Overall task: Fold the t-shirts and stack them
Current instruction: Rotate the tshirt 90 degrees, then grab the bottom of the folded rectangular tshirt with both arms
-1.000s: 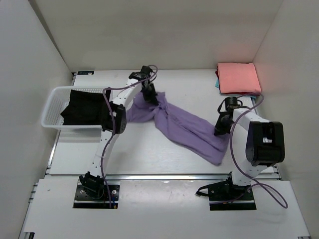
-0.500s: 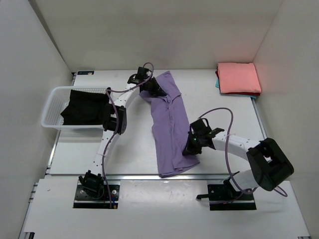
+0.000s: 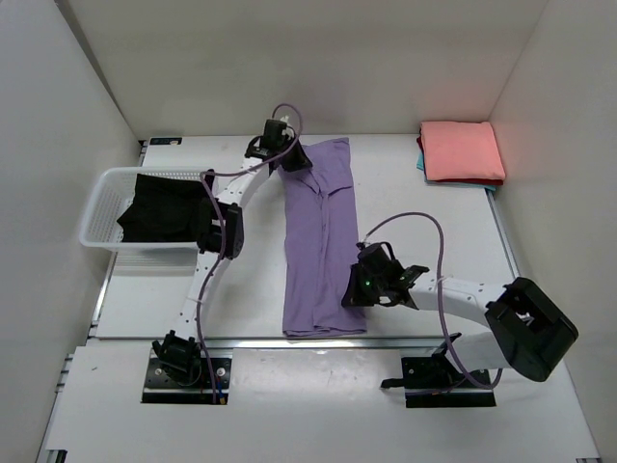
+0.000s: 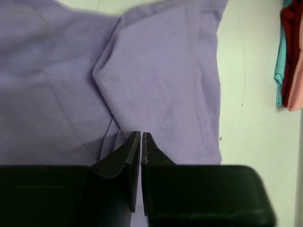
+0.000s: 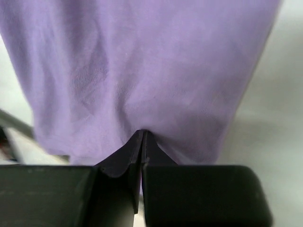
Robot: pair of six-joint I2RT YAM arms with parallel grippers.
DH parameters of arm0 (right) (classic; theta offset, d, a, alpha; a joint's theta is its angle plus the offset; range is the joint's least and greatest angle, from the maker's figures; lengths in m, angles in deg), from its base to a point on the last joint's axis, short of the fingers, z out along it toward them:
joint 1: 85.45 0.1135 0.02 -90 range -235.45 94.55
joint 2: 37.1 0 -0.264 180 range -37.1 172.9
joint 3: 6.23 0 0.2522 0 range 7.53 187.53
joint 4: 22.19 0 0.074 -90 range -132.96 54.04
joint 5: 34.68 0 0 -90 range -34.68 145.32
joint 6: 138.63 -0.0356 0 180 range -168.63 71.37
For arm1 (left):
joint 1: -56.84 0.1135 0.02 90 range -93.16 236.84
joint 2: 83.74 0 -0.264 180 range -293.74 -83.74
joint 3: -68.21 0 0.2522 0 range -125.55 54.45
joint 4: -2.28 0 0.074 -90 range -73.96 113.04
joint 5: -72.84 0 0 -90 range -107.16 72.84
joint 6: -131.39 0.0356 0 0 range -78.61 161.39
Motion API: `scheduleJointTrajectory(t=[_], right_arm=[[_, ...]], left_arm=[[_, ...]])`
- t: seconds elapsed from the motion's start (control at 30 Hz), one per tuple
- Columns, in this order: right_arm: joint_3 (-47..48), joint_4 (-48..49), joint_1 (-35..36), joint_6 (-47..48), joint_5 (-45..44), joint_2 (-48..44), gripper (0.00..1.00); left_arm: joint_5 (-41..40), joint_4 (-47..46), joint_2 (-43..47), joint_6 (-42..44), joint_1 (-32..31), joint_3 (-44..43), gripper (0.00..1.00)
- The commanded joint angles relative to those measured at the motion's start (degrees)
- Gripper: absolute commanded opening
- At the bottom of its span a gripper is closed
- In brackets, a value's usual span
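The lilac-purple t-shirt [image 3: 323, 241] lies stretched as a long strip down the middle of the table. My left gripper [image 3: 289, 159] is shut on its far end, seen as purple cloth [image 4: 156, 85] in the left wrist view. My right gripper [image 3: 355, 289] is shut on its near right edge, seen as purple cloth [image 5: 142, 71] in the right wrist view. A folded salmon-pink t-shirt [image 3: 463, 151] lies at the far right, with a teal edge [image 3: 421, 162] under it. A black t-shirt [image 3: 164, 207] sits in the basket.
The white lattice basket [image 3: 96, 207] stands at the left edge of the table. White walls close in the left, far and right sides. The table's front edge [image 3: 318, 340] runs just below the shirt's near end.
The purple shirt has swung from a diagonal across the table to a straight strip. My right gripper has moved left and nearer with the shirt's edge. My left gripper has shifted slightly farther back.
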Motion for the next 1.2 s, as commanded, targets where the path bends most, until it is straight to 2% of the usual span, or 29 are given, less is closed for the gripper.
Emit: scheduleJointTrajectory(t=[0.0,0.07,0.1,0.13,0.2,0.23,0.3,0.33,0.37,0.43,0.6,0.7,0.77,0.9,1.17], right_arm=[[0.6,-1.5,0.0,15.6,-10.2,-2.6,0.0],[3.1,-3.6,-0.9,20.4,-14.1,-8.4,0.03],[3.5,-6.9,-1.1,22.0,-15.4,-10.8,0.06],[4.5,-9.2,-1.7,22.8,-18.3,-12.1,0.08],[5.6,-17.3,-4.8,23.3,-19.7,-16.1,0.11],[4.7,-18.9,-7.2,24.2,-18.9,-17.3,0.13],[3.5,-23.4,-11.4,25.8,-12.5,-22.0,0.21],[2.7,-24.1,-13.9,27.0,-11.1,-23.6,0.22],[2.7,-25.5,-14.0,24.9,-9.6,-24.5,0.29],[3.1,-24.2,-12.2,25.9,-4.8,-26.7,0.33],[2.7,-25.9,-12.9,18.4,3.3,-22.7,0.4],[0.6,-25.1,-11.0,13.6,5.7,-23.0,0.46],[-2.3,-23.1,-9.5,11.9,7.2,-23.1,0.47],[-5.3,-21.2,-8.1,9.7,9.9,-21.6,0.47],[-9.9,-15.6,-5.4,7.6,12.4,-18.8,0.51]], left_arm=[[-9.4,3.2,16.6,13.3,-2.1,-1.7,0.19],[-13.4,5.8,22.4,17.7,-4.1,0.9,0.27],[-14.3,7.2,26.9,19.1,-5.3,2.3,0.27],[-15.4,7.9,29.4,19.6,-5.7,7.1,0.27],[-15.1,6.2,41.6,17.1,-6.2,23.4,0.28],[-15.0,4.6,48.6,16.0,-7.1,28.6,0.31],[-17.0,2.8,58.7,15.0,-8.4,46.4,0.41],[-17.7,3.2,64.3,14.4,-9.5,50.4,0.42],[-17.9,4.4,67.0,13.8,-10.0,57.4,0.43],[-18.1,6.0,76.9,11.0,-11.9,70.2,0.43],[-17.3,9.6,91.9,2.6,-17.7,89.8,0.46],[-15.5,8.1,94.9,-2.3,-21.6,100.3,0.46],[-15.0,5.8,95.4,-6.2,-24.5,106.4,0.49],[-15.4,2.8,94.0,-10.6,-28.9,111.0,0.54],[-12.7,-3.7,90.5,-16.3,-32.0,116.4,0.59]])
